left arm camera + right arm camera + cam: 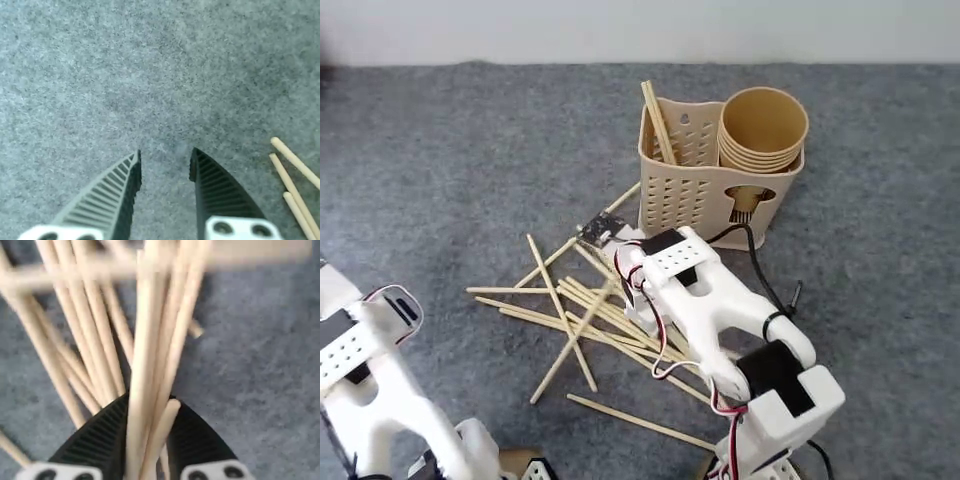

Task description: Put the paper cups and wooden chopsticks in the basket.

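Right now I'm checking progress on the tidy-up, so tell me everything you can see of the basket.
The basket is beige and looks like plastic, with walls pierced by rows of small slots and a larger cut-out in its front. It stands upright on the grey carpet, at the far side from the arms. A nested stack of paper cups sits in one side, rising above the rim; a couple of chopsticks lean in the other corner.
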You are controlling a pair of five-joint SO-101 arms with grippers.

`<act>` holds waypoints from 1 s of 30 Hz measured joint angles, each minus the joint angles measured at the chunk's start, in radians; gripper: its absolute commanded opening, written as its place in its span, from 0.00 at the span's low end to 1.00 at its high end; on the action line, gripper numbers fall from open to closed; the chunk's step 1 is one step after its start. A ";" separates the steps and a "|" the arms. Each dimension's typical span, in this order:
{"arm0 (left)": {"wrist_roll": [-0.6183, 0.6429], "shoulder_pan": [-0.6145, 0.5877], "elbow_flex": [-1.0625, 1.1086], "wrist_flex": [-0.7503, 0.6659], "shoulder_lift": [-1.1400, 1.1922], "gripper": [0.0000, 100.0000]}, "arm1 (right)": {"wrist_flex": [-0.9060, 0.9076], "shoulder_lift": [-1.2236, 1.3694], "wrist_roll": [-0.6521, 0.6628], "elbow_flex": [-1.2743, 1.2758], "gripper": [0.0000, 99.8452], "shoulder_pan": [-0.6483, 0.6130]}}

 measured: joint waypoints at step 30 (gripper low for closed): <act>0.000 0.000 0.000 0.000 0.000 0.16 | 0.006 -0.417 0.114 0.215 0.01 -0.005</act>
